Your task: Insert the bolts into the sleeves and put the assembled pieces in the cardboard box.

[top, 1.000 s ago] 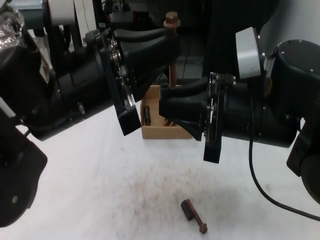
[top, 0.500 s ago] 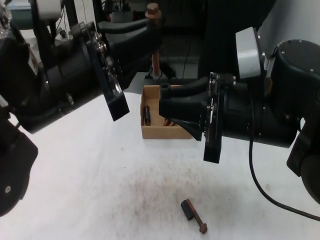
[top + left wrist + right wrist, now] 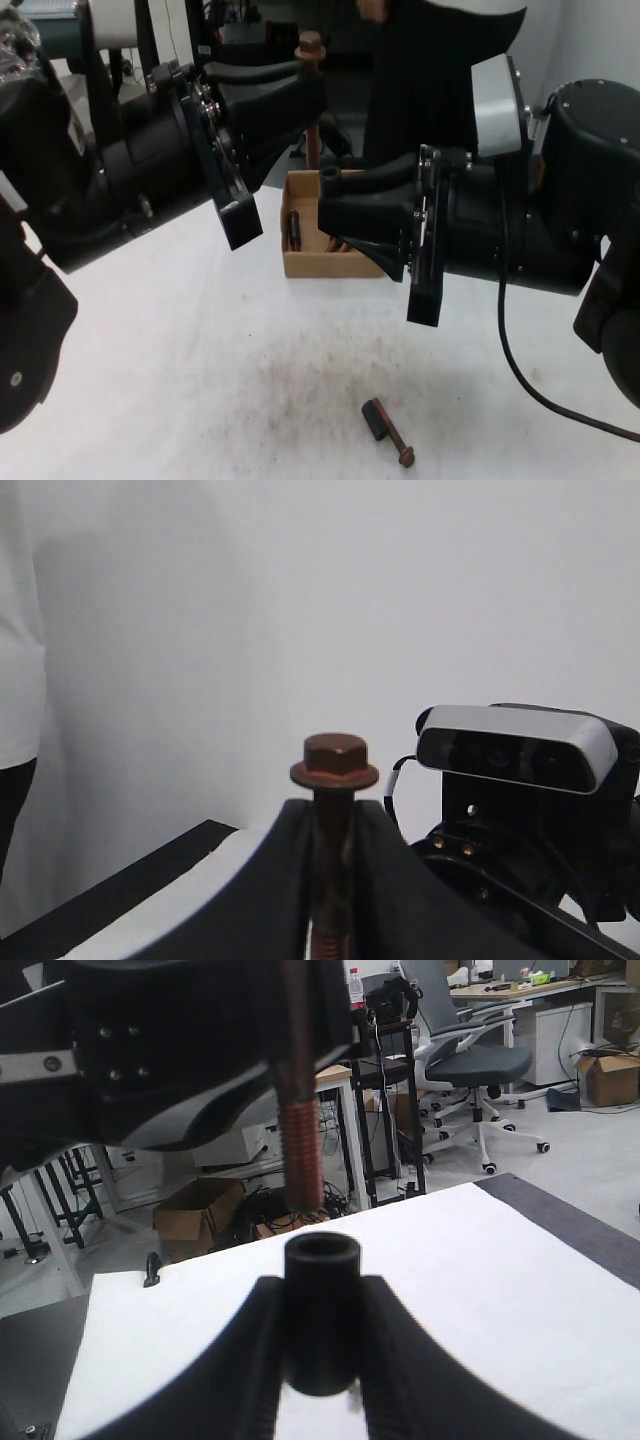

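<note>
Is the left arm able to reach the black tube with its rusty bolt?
Probably yes: the rusty brown bolt hangs almost above the open black cylindrical sleeve, with nothing visible between them.

Both clamped, left end effector point(image 3: 330, 825) above right end effector point(image 3: 320, 1335).

Office workspace, swivel chairs point(image 3: 482, 1060), desks point(image 3: 505, 988), floor boxes point(image 3: 195, 1218)

You see a white bench top point(image 3: 150, 330) with a faint reddish-brown smudge point(image 3: 300, 375) on its near part. In the room beyond, a grey office chair point(image 3: 478, 1060) stands on the floor, and a brown carton point(image 3: 195, 1218) sits under a desk.
</note>
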